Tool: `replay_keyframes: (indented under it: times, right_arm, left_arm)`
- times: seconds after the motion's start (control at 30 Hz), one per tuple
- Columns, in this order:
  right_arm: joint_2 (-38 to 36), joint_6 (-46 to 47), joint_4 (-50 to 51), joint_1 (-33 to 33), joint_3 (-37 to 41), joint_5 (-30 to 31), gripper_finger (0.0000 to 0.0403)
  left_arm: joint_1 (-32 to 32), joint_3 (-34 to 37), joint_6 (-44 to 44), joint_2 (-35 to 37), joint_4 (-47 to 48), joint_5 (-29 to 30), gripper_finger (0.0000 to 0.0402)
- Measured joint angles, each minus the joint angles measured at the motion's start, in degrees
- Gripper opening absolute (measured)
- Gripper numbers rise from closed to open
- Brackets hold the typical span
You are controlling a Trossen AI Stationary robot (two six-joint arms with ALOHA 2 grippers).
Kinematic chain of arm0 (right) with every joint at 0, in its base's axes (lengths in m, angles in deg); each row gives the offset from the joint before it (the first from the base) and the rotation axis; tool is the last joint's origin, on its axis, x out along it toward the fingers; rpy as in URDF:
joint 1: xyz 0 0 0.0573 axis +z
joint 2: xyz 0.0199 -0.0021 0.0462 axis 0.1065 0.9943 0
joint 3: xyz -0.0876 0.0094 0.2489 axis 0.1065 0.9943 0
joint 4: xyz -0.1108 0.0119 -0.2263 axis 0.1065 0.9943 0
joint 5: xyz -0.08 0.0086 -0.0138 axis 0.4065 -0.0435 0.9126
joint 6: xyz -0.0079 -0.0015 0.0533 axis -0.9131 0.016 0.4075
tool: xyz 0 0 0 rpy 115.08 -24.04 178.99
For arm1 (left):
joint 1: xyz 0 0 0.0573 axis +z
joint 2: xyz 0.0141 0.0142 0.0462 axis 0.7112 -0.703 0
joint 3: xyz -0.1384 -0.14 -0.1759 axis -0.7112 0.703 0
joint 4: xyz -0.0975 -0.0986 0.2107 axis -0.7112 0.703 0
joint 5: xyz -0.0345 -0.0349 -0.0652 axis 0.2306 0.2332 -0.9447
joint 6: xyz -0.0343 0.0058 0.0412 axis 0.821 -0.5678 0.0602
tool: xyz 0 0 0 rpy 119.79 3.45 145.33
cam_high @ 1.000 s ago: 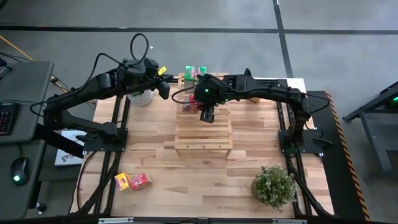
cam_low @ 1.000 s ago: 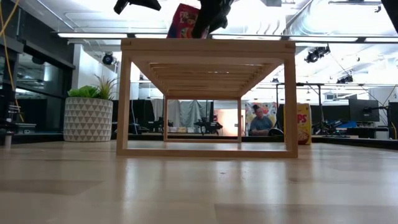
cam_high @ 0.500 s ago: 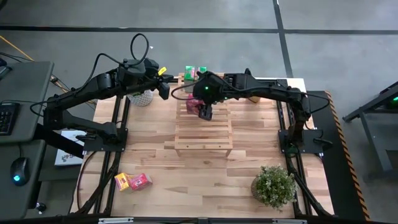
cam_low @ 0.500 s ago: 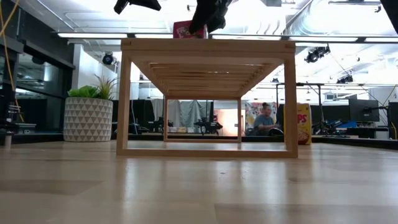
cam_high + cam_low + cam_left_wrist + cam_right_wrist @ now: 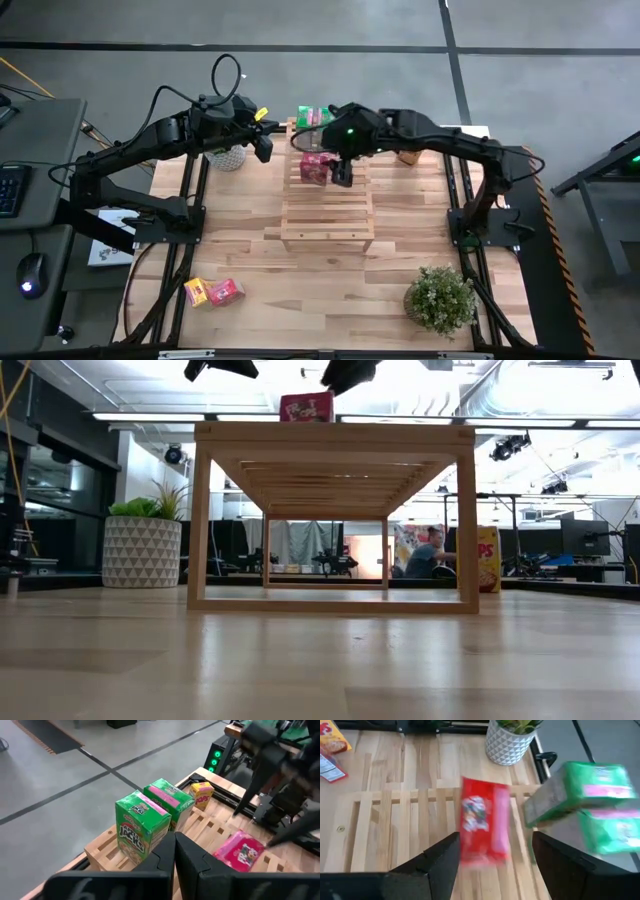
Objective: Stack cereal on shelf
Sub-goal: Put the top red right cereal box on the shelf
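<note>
The shelf (image 5: 327,205) is a light slatted wooden rack in the middle of the table. A pink-red cereal box (image 5: 314,168) lies flat on its top slats (image 5: 484,825) (image 5: 307,407). My right gripper (image 5: 343,172) hovers open just above and beside that box, touching nothing (image 5: 492,870). Two green cereal boxes (image 5: 313,117) (image 5: 142,825) stand on the shelf's far end. My left gripper (image 5: 262,148) is shut and empty in the air left of them (image 5: 175,855). A yellow box (image 5: 201,799) stands on the table to the right of the shelf.
A white patterned planter (image 5: 228,155) stands at the far left, and a leafy plant (image 5: 440,298) at the near right. A yellow box (image 5: 197,291) and a pink-red box (image 5: 225,291) lie near the table's near left corner. The shelf's near half is bare slats.
My right gripper has set the pink-red box down flat on the shelf's top and let go of it. It has then risen. The box, earlier tilted up between the fingers, now lies on the slats.
</note>
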Motion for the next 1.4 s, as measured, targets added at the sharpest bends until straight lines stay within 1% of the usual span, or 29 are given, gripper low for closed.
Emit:
replay_keyframes:
  times: [0.13, 0.23, 0.3, 0.4, 0.5, 0.6, 0.63, 0.67, 0.73, 0.77, 0.8, 0.9, 1.0, 1.1, 1.17, 1.27, 1.4]
  right_arm:
    - [-2.79, 0.68, 3.88, -0.9, 0.0, -0.14, 0.024]
    - [-5.16, 1.84, 8.26, -1.32, 1.25, -2.16, 0.0239]
    - [-7.29, 2.29, 10.33, -1.26, 4.59, -2.84, 0.0231]
    - [-12.06, 4.31, 9.75, -1.15, 13.75, -2.43, 0.0205]
    - [-19.4, 8.75, 3.99, -1.15, 26.52, -1.55, 0.0161]
    - [-26.65, 15.57, -5.06, -1.13, 38.3, -1.57, 0.0102]
    - [-28.69, 18.32, -8.48, -1.1, 41.5, -1.83, 0.008]
    - [-30.62, 20.87, -12.16, -1.1, 44.45, -2.29, 0.0057]
    - [-33.56, 25.23, -19.17, -1.1, 49.34, -3.24, 0.0017]
    - [-34.47, 26.96, -22.48, -1.1, 51.32, -3.69, 0.0009]
    - [-35.04, 28.93, -25.42, -1.05, 52.84, -3.78, 0.0011]
    - [-34.96, 32.68, -32.65, -0.13, 55.08, -3.19, 0.0016]
    - [-32.53, 32.93, -39.6, 1.72, 55.17, -0.56, 0.0003]
    - [-29.23, 33.1, -47.07, 3.24, 55.13, 1.44, 0.0005]
    - [-27.27, 33.63, -48.16, 3.66, 55.1, 1.78, 0.0002]
    - [-24.71, 36.26, -48.65, 3.79, 55.12, 2.8, 0.0002]
    - [-22.31, 36.74, -52.45, 3.87, 55.12, 2.74, 0.0001]
  left_arm:
    - [0.0, 0.0, -0.59, 0.0, 0.04, -0.02, 0.0]
    - [0.02, 0.0, -0.86, 0.0, 0.4, -0.04, 0.0]
    - [-0.1, 0.0, -1.12, 0.0, 1.19, -0.05, 0.0]
    - [-0.51, 0.0, -1.53, -0.26, 2.09, -0.04, 0.0]
    - [-1.2, 0.0, -2.81, -0.37, 2.69, -0.07, 0.0]
    - [-2.23, 0.31, -5.13, -0.35, 1.89, -0.04, 0.0]
    - [-2.66, 1.36, -5.98, -0.25, -0.09, -0.16, 0.0]
    - [-3.04, 2.89, -6.59, 0.05, -2.75, -1.03, 0.0]
    - [-3.34, 7.37, -7.04, 1.13, -8.75, -5.56, 0.0]
    - [-3.34, 9.75, -6.98, 1.77, -12.37, -7.96, 0.0]
    - [-3.34, 12.53, -6.4, 2.52, -16.54, -10.19, 0.0]
    - [-3.29, 20.94, -3.12, 3.92, -26.65, -13.48, 0.0]
    - [-3.28, 27.95, 0.53, 4.44, -34.46, -13.69, 0.0]
    - [-3.16, 32.63, 3.18, 4.79, -41.35, -12.76, 0.0]
    - [-2.83, 34.58, 4.52, 4.87, -43.18, -12.54, 0.0]
    - [-2.39, 35.54, 5.87, 4.89, -43.96, -12.4, 0.0]
    - [-2.27, 36.36, 5.95, 4.85, -43.67, -12.15, 0.0]
